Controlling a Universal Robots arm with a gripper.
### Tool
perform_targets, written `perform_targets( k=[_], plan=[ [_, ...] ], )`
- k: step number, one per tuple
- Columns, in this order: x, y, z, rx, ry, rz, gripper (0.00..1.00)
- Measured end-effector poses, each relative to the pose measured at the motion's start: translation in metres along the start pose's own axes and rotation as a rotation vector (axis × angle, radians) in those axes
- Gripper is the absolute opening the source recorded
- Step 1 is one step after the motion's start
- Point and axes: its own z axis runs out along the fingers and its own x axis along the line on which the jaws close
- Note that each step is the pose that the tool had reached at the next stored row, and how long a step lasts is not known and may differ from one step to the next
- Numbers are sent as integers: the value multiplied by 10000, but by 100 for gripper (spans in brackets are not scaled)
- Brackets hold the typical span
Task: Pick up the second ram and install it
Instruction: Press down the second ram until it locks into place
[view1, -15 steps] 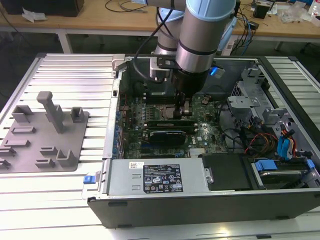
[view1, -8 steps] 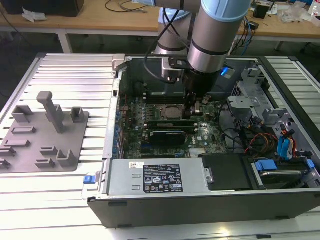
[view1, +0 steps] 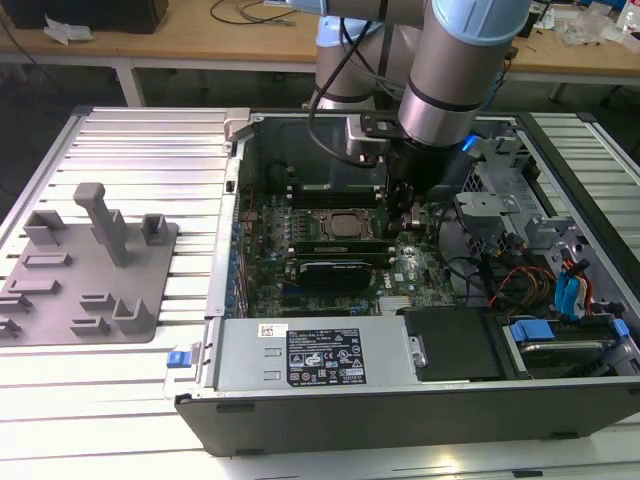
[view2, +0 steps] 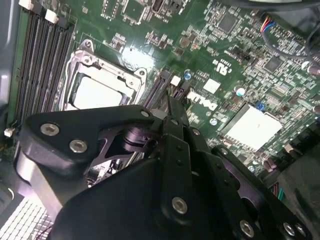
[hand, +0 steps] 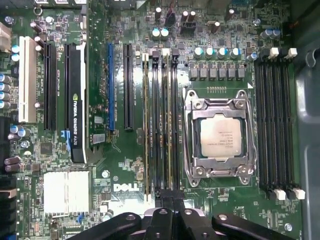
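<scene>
Clearly the fingers (hand: 167, 196) are drawn together on the near end of the second ram (hand: 167, 125), which stands edge-on in a slot just left of the processor socket (hand: 220, 137) at the centre of the first wrist view. I judge the stick should stay square to its slot, pressed evenly so both latches close. At the exterior view's centre right, the arm (view1: 450, 80) reaches into the open computer case (view1: 400, 400).

White lettering stands on the motherboard (hand: 125, 165), the expansion card (hand: 75, 115) and the power supply's label (view1: 325, 358).
</scene>
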Motion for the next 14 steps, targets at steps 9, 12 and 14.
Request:
perform_targets(
  k=[9,12,14],
  plan=[
    [-1,-3,126,2,-30,-2,8],
    [0,-3,168,1,-29,-2,8],
    [1,-3,170,1,-27,-1,8]
  ],
)
